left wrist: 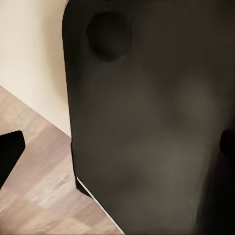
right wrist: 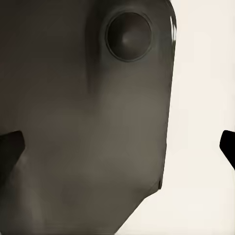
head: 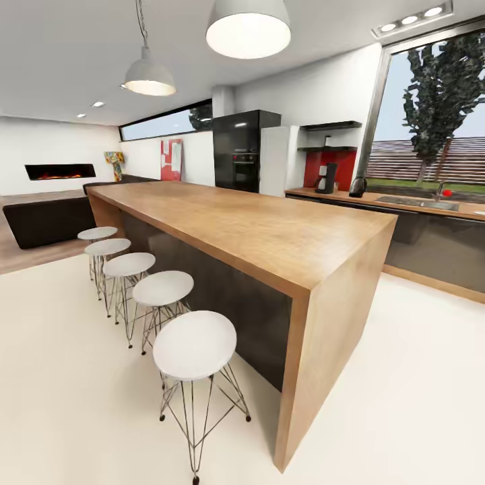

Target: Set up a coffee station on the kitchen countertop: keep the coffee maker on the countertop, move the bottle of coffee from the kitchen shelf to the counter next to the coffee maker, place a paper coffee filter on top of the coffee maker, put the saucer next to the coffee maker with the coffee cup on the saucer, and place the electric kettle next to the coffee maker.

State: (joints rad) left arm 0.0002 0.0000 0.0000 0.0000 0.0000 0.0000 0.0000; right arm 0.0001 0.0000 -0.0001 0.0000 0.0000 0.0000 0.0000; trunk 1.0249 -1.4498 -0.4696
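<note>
the coffee maker [head: 327, 178] and kettle [head: 358, 186] are seen on the far counter [head: 404, 202] beyond the island [head: 269, 236], the kettle just beside the maker, while both claws' states cannot be told.

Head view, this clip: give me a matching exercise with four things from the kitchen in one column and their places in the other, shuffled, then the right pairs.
Things:
1. coffee maker
2. electric kettle
3. stools
4. fireplace

Places:
A. in a row along the wooden island
B. in the far white wall at the left
C. on the back countertop, before the red panel
D. on the back countertop, between the coffee maker and the sink

Pairs: 1-C, 2-D, 3-A, 4-B
</note>
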